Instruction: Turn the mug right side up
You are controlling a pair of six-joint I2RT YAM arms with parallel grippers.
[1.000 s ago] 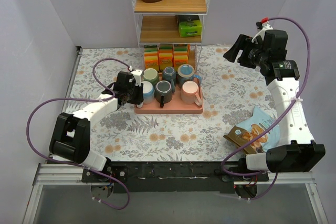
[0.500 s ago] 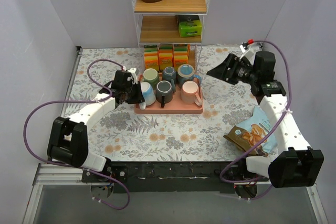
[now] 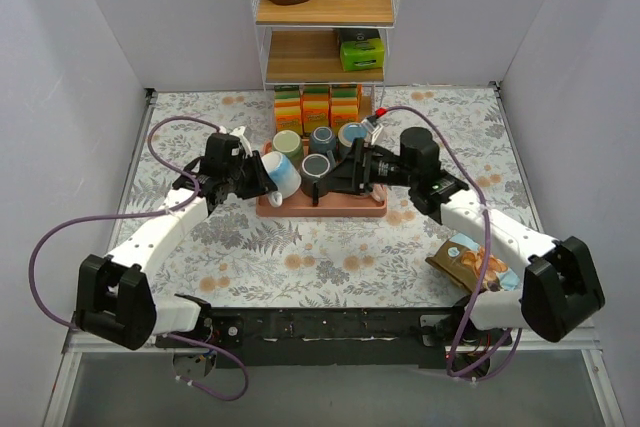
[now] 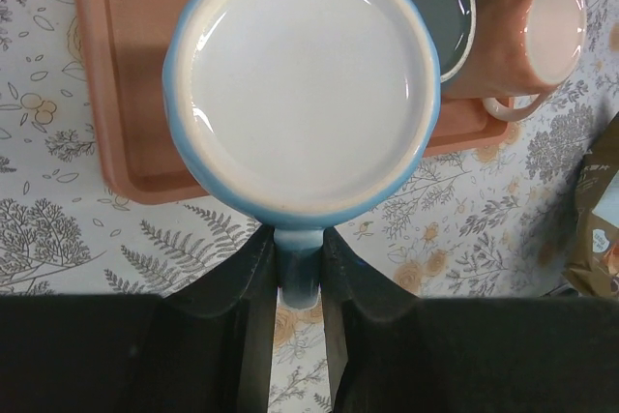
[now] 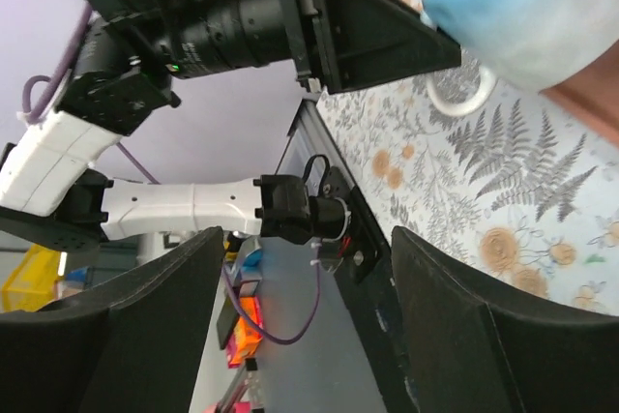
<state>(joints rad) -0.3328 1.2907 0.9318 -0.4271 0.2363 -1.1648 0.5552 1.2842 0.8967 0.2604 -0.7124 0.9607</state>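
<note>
Your left gripper (image 4: 300,273) is clenched on the handle of the blue mug (image 4: 302,74), which sits tilted over the left end of the pink tray (image 4: 121,132). Your right gripper (image 3: 350,175) (jaws spread wide, grasping nothing) hovers nearby over the tray.

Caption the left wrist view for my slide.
Left fingers pinch the handle of the blue mug above the pink tray.
</note>
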